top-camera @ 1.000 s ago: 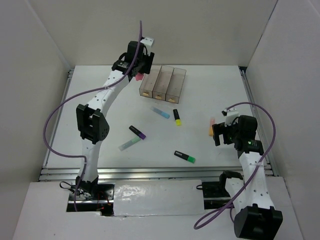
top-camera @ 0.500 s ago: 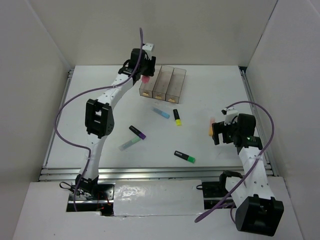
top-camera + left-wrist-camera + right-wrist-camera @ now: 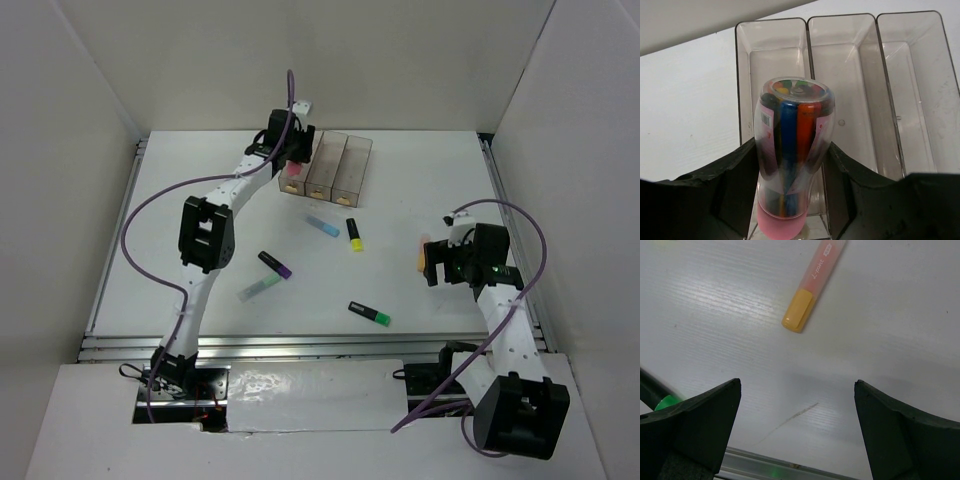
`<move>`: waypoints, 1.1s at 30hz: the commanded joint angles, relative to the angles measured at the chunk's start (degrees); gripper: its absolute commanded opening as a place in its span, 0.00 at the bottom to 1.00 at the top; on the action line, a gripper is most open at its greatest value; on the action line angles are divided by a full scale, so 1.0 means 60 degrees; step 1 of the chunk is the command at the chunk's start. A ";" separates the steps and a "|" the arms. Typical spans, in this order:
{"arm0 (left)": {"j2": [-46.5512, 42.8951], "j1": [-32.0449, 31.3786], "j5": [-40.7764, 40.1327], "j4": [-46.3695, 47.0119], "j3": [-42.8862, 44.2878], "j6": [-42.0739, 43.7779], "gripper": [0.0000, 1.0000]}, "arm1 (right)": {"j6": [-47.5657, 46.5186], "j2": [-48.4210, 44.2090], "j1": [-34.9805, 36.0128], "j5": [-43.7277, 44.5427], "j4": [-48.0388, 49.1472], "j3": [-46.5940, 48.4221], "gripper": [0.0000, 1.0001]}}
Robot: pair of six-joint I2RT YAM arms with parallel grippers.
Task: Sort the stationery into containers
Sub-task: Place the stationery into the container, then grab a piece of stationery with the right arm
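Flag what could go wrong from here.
1. The left gripper holds the pen pack end-on over the left bin. The pack looks nearly as wide as the bin, so on release it may catch on a wall or stay propped up instead of lying flat.
2. The right gripper is open, but the peach pen lies ahead of it at an angle. A straight descent would likely miss it.

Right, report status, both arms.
Left gripper shut on pen pack, over the left bin. Right gripper open near peach highlighter, not touching. Nothing blocking either.
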 commanded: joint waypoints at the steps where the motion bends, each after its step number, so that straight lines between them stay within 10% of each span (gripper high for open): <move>1: 0.0225 0.0005 -0.0139 0.0853 0.0083 -0.0022 0.35 | 0.0292 0.0172 -0.0052 -0.0017 0.0637 0.0549 1.00; 16: -0.0301 0.0254 0.0037 0.0823 0.0025 -0.0126 0.91 | 0.0981 0.0641 -0.0051 -0.0529 0.0769 0.1223 1.00; 33: -0.6936 0.1308 -0.1542 -0.0506 -0.6140 -0.0945 0.99 | 0.4158 0.4165 0.4120 0.1417 0.2512 0.3111 0.68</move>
